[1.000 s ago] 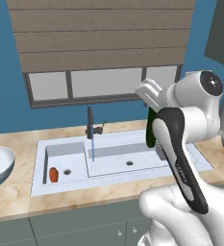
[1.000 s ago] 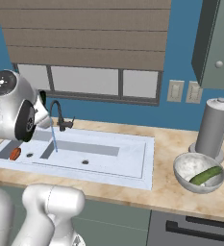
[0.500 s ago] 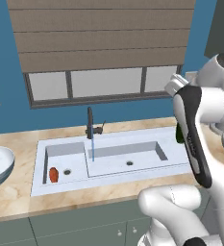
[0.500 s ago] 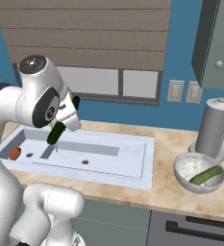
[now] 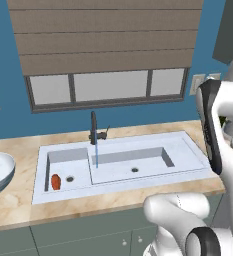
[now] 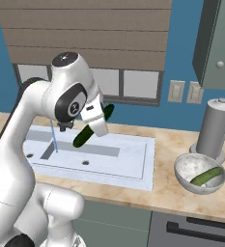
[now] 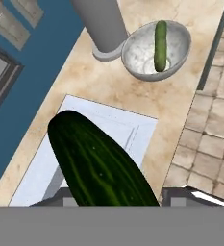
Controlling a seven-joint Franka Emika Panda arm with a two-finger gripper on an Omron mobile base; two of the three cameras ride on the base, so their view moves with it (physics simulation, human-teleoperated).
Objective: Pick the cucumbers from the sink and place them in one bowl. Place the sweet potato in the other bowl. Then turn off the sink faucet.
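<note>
Sweet potato (image 5: 55, 182) lies in the small basin of the sink (image 5: 188, 145), at nine o'clock from the faucet (image 5: 94, 131), whose water runs. My gripper (image 6: 95, 122) is narrowed onto the dark cucumber (image 6: 91, 128), carried tilted above the wide basin. At three o'clock, the grey bowl (image 6: 184, 175) holds the lighter cucumber (image 6: 205, 177). Risk: the long cucumber sticks far out of my jaws; I judge it could pivot, slip, or clip the canister (image 6: 213, 128) beside the bowl.
</note>
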